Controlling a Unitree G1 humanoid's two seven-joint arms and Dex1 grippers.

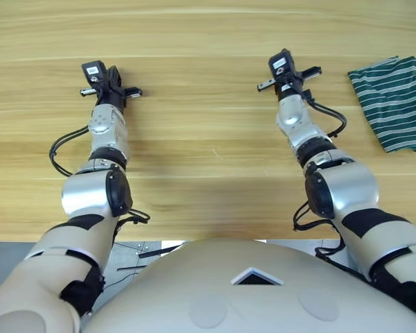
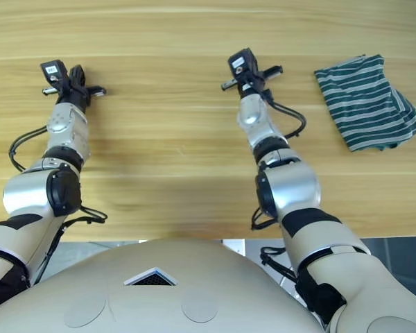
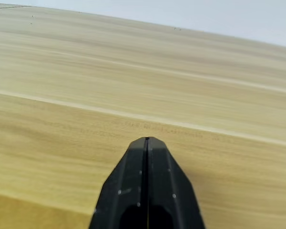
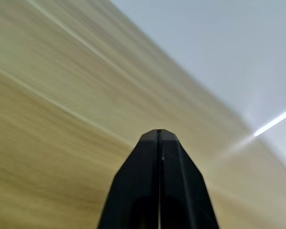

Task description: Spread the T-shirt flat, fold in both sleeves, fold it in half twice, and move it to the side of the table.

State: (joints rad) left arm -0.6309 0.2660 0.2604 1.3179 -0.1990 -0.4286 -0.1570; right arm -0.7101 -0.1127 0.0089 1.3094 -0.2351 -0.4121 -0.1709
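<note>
The T-shirt [image 1: 392, 100], dark green with thin white stripes, lies folded into a compact rectangle at the right side of the wooden table [image 1: 201, 125]; the right eye view has the same T-shirt [image 2: 364, 100]. My right gripper [image 1: 283, 64] hovers over bare wood to the left of it, a clear gap between them. In the right wrist view that gripper [image 4: 158, 131] is shut with nothing held. My left gripper [image 1: 97, 71] rests over the left part of the table, and the left wrist view has it [image 3: 147, 140] shut and empty too.
The table's near edge [image 1: 208, 238] runs just in front of my body. Wide bare wood stretches between and beyond both grippers. Black cables loop beside each forearm.
</note>
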